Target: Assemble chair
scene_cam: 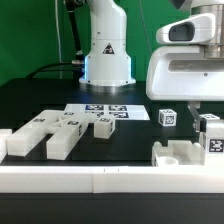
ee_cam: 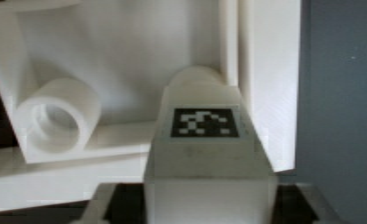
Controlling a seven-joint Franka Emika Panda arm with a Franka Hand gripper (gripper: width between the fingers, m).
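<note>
1 white plastic tagged block stands at the exterior view's lower right, gripped between the hand's fingers. A skewed pinch might topple it onto the counter.

- Worktop: flat and matt black, filling the middle of the exterior view, with a faint pale sheen towards the back.
- Backdrop: a plain green surface behind the worktop, on the exterior view's left and again in a narrow gap further right. Whether it is a wall or a screen cannot be told.
- Border rail: long and white, lying along the worktop's near edge across the whole width.
- Marker board: a thin white sheet of black-and-white tags, flat on the worktop near its middle.
- Light: bright and even, with soft, short shadows.
- Wrist view: one dark, blurred band at the side.
</note>
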